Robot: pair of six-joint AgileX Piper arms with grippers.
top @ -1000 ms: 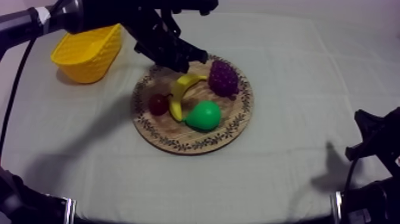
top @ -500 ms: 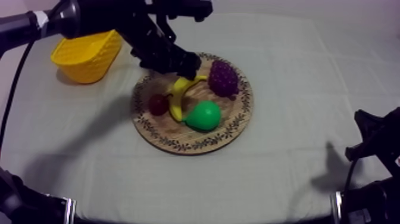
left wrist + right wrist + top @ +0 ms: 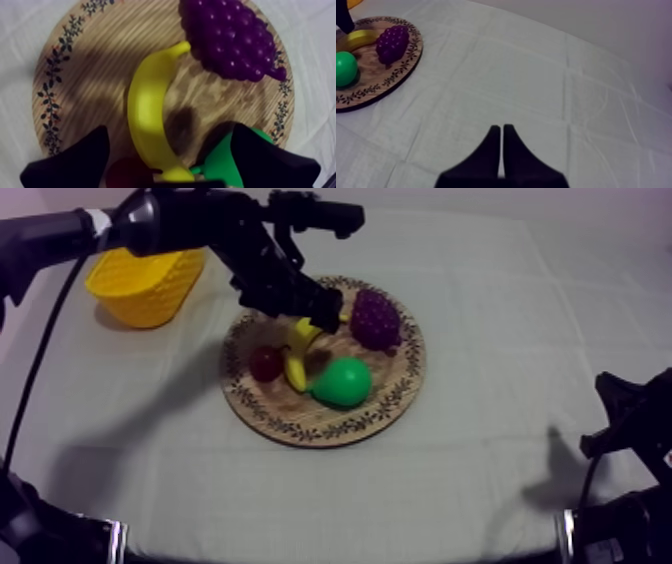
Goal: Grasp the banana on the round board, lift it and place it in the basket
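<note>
— Grey-white cloth [image 3: 480,338] from above: our left gripper [image 3: 318,310] hides the top of the banana [image 3: 297,356] on the board [image 3: 400,393]; basket [image 3: 150,283] well apart.
— Our wrist view shows its fingers [image 3: 75,165] spread, astride the banana. And our right gripper [image 3: 502,129] sits clenched over bare cloth.

banana [image 3: 147,115] yellow | pear [image 3: 342,382] green | bunch of grapes [image 3: 227,37] purple | small red fruit [image 3: 266,364] dark red | wooden board [image 3: 100,65] tan, striped grain, rim ringed with dark leafy sprigs | basket [image 3: 150,288] yellow, ribbed sides | table cloth [image 3: 480,338] plain grey-white
</note>
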